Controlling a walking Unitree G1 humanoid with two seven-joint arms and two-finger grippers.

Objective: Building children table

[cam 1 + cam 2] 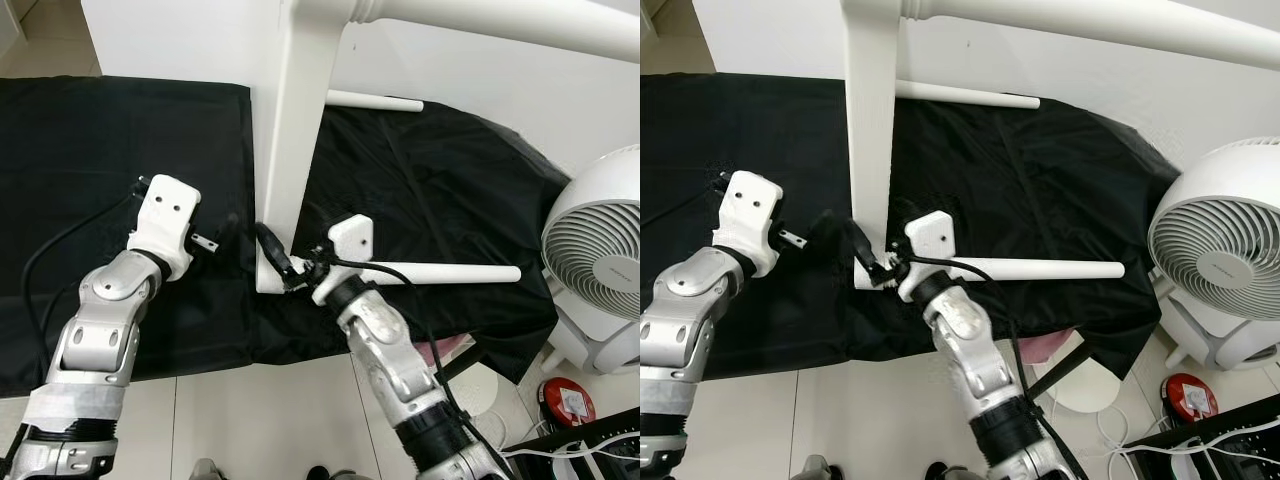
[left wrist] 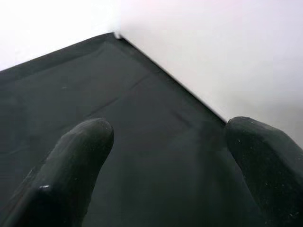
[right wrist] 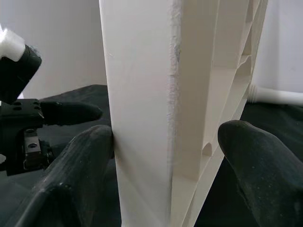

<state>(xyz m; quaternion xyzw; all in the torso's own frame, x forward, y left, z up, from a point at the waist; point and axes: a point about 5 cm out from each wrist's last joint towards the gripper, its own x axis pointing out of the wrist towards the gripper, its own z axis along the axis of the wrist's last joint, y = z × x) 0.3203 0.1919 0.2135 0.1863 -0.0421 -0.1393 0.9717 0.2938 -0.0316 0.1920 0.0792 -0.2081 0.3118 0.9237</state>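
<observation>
Your right gripper point(image 1: 283, 268) straddles the white tabletop point(image 1: 290, 150) edge, fingers apart; left gripper point(image 1: 225, 238) at nine o'clock, open, empty.

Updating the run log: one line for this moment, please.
tabletop on edge on black cloth | right gripper open around its edge | left gripper open beside it | legs joined to tabletop

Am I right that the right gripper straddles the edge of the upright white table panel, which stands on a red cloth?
Not quite: the cloth is black, as the left eye view shows. The right gripper does straddle the edge of the upright white table panel, one finger either side, in the right wrist view.
</observation>
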